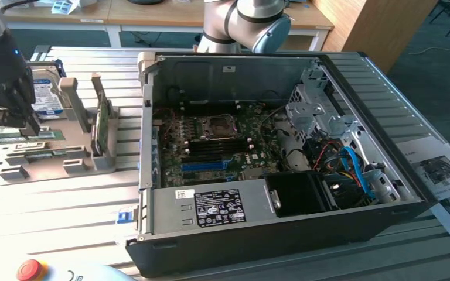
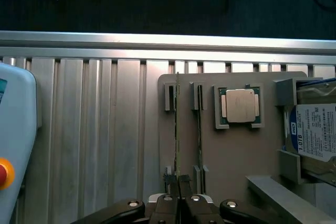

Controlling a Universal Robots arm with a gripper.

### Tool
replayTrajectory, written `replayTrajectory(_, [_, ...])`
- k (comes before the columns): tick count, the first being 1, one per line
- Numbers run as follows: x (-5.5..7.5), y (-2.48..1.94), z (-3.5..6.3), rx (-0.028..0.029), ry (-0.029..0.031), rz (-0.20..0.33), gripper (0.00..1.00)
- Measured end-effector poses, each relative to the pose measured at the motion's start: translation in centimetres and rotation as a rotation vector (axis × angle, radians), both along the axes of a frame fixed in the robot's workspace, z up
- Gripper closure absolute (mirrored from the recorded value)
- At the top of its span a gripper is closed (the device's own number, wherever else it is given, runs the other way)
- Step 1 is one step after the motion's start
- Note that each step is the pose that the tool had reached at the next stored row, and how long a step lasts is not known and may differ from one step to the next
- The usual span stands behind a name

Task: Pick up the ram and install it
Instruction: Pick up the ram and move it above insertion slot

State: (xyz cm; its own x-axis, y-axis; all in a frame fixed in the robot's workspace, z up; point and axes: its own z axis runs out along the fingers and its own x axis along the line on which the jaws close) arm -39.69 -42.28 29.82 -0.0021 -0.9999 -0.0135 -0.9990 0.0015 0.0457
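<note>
- Our gripper is nearly closed, pinching the ram.
- It hangs on edge above the grey holder's edge slot, beside 1 other stick.
- We judge the pick-up underway; leaving the slot needed a straight lift.

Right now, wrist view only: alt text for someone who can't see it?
The gripper is closed near the middle of the ram, a thin stick seen edge-on, held above a slot of a grey holder tray. A second stick stands in the neighbouring slot, with a processor chip and a hard drive beyond it, all on a ribbed aluminium table.
</note>
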Motion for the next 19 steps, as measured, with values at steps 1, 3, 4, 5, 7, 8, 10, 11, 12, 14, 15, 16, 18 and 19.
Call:
replayTrajectory(1, [0.0,0.00,0.30,-0.0008,0.0000,0.000,0.88])
replayTrajectory(3, [0.0,0.00,0.90,-0.0022,0.0000,0.000,0.88])
replayTrajectory(4, [0.0,0.00,1.21,-0.0029,0.0001,0.000,0.88])
replayTrajectory(5, [0.0,0.00,1.50,-0.0036,0.0000,0.000,0.88])
replayTrajectory(7, [0.0,0.00,2.10,-0.0049,0.0000,0.000,0.88])
replayTrajectory(8, [0.0,0.00,2.39,-0.0056,0.0000,0.000,0.88])
replayTrajectory(10, [0.0,0.00,2.94,-0.0072,0.0000,0.000,0.88])
replayTrajectory(11, [0.0,0.00,3.20,-0.0079,0.0000,0.000,0.88])
replayTrajectory(12, [0.0,0.00,3.47,-0.0088,0.0000,0.000,0.88])
replayTrajectory(14, [0.0,0.00,4.03,-0.0107,0.0000,0.000,0.88])
replayTrajectory(15, [0.0,0.00,4.29,-0.0116,-0.0001,0.000,0.88])
replayTrajectory(16, [0.0,0.00,4.58,-0.0127,0.0000,0.000,0.88])
replayTrajectory(18, [0.0,0.00,5.16,-0.0149,0.0001,0.000,0.88])
replayTrajectory(19, [0.0,0.00,5.43,-0.0160,0.0001,0.000,0.88])
